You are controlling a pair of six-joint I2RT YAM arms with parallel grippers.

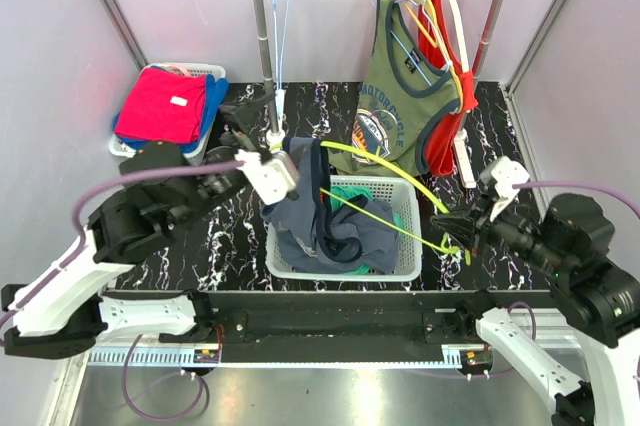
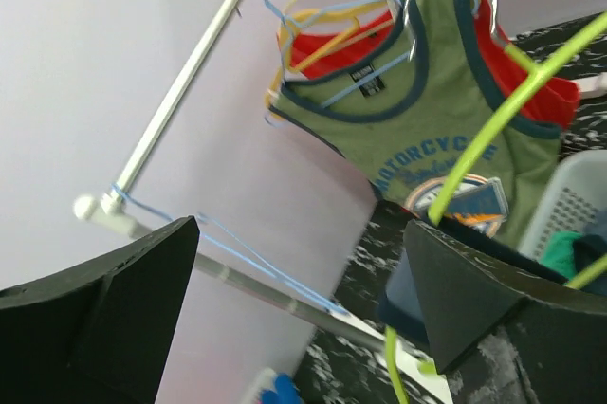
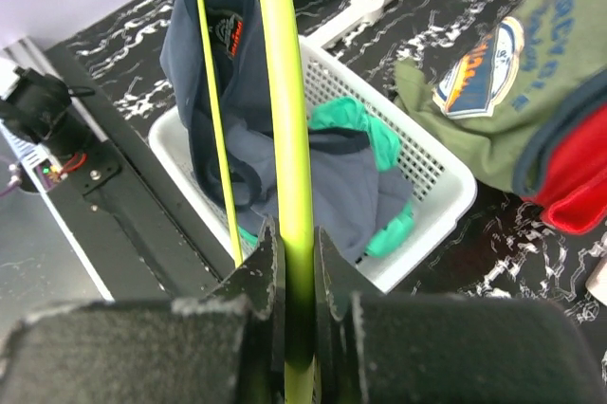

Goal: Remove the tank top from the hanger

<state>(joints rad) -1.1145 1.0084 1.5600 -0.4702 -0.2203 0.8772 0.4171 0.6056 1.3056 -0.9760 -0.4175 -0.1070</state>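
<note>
Right wrist view: the right claw (image 3: pixel 296 262) is clamped on the lime hanger (image 3: pixel 285 91), with the navy tank top (image 3: pixel 228 53) draped just ahead. The left claw (image 2: pixel 302 233) is spread, cloth beside 1 finger. It should pinch a strap and peel it off while the right claw braces.

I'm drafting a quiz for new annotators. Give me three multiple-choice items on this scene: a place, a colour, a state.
1. Where does the navy tank top hang?
A. on the rail
B. over the white plastic basket
C. on the red pile

2. What colour is the thin hanger in the right gripper?
A. blue
B. lime green
C. white

3. The right gripper is:
A. shut on the hanger
B. open
C. out of view

1 B, its hem lies in the basket; 2 B, a lime bar runs between the fingers; 3 A, both fingers press it.
</note>
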